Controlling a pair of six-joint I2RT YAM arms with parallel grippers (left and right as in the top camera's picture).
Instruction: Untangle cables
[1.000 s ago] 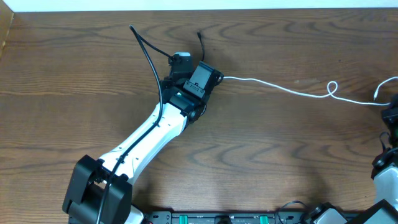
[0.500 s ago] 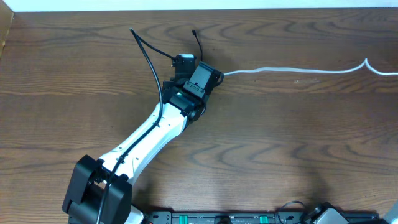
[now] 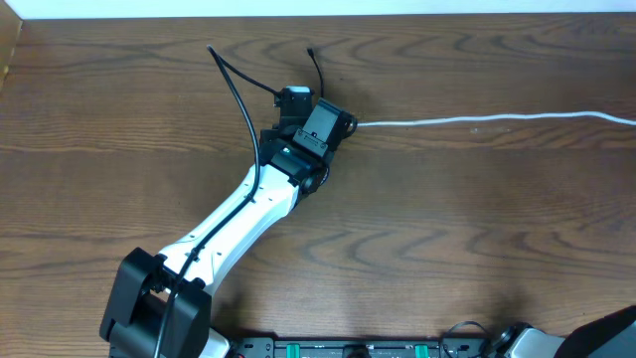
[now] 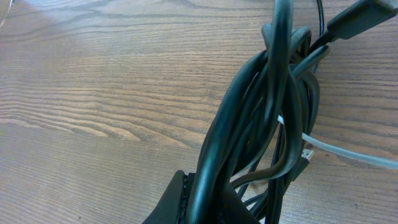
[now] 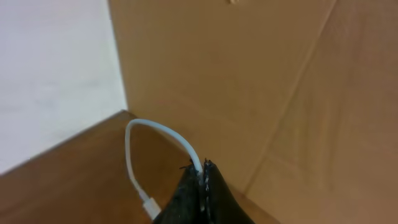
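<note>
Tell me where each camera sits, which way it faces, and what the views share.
Overhead: above the table, looking straight down; the left arm, black cables and white cable show.
Left wrist: on the left gripper, looking low along the wood at the black cables it clamps.
Right wrist: on the right gripper, shut on the white cable, facing tan panels.
Shared: the white cable appears in all three views.

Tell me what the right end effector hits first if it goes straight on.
Likely the plain tan panel, distance unclear. The right end effector is shut on the thin white cable, whose loop lies left of that line.
</note>
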